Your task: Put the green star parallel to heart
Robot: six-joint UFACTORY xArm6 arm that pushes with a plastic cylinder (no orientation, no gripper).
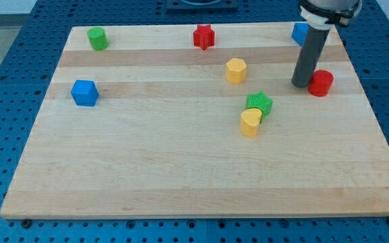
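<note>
The green star [260,103] lies right of the board's middle, touching the yellow heart [250,123] just below and left of it. My tip [302,84] rests on the board up and to the right of the star, well apart from it. The tip stands right beside the red cylinder [321,82], on its left side.
A yellow hexagon [236,70] lies up and left of the star. A red star [204,36] and a green cylinder [98,38] sit near the top edge. A blue block [300,32] shows behind the rod at the top right. A blue cube [84,92] lies at the left.
</note>
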